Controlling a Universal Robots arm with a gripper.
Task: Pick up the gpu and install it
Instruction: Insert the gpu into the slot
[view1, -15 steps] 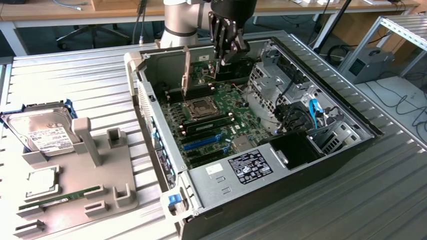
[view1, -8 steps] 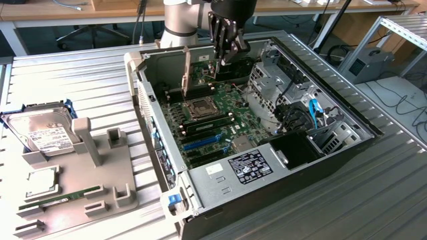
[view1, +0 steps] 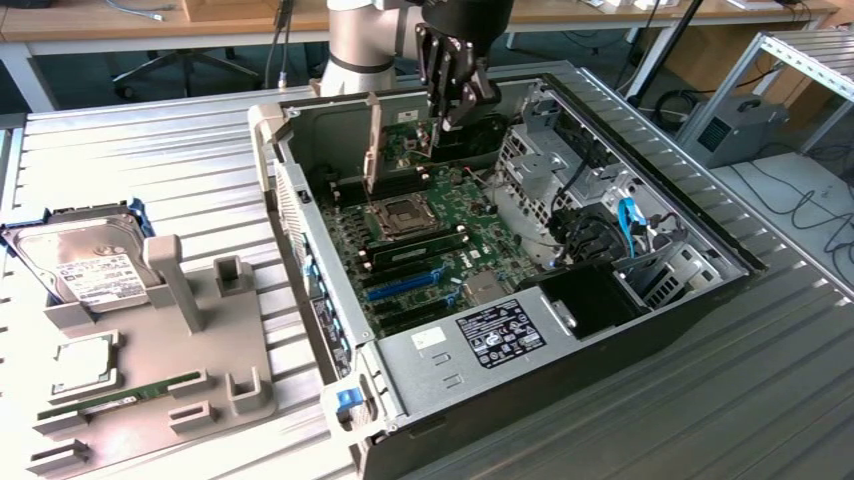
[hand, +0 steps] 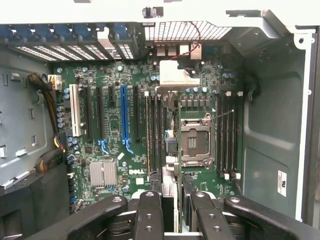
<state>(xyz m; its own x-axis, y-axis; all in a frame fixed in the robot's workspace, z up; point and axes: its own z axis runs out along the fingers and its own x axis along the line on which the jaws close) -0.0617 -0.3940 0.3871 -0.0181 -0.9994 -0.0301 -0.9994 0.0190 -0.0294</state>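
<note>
The pincer (view1: 449, 112) hung over the far end of the open computer case (view1: 694, 290), its jaws partly closed on the gpu (view1: 416, 140), which it held upright and edge-on above the motherboard (hand: 125, 150), near the processor socket (hand: 193, 142) and apart from the blue slot (hand: 123, 112). The case walls and the drive cage (view1: 534, 165) hemmed the card in on the sides, while the space above the board lay open. Beyond the case's edge on the exterior view's left, a grey holder (view1: 200, 390) carried the hard drive (view1: 83, 262) and a RAM stick (view1: 120, 395).
</note>
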